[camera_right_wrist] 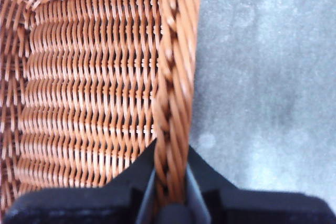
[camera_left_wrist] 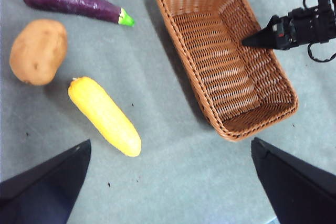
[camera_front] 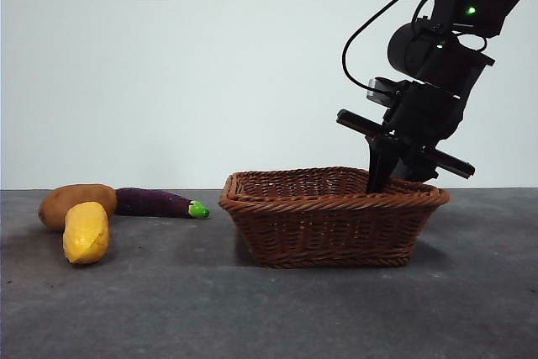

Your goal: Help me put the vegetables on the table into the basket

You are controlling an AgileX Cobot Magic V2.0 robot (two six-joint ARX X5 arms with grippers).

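Nearby, 3 vegetables (camera_left_wrist: 105, 115) — right gripper (camera_right_wrist: 170, 195) pinches basket (camera_front: 336, 229) rim.

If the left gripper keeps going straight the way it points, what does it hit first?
Probably bare table: the left gripper points there, between the yellow vegetable and the basket, though depth is unclear.

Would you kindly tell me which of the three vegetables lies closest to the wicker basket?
The slim dark-purple eggplant: its green stem end points toward the brown woven basket, while the tan potato and yellow vegetable lie farther off.
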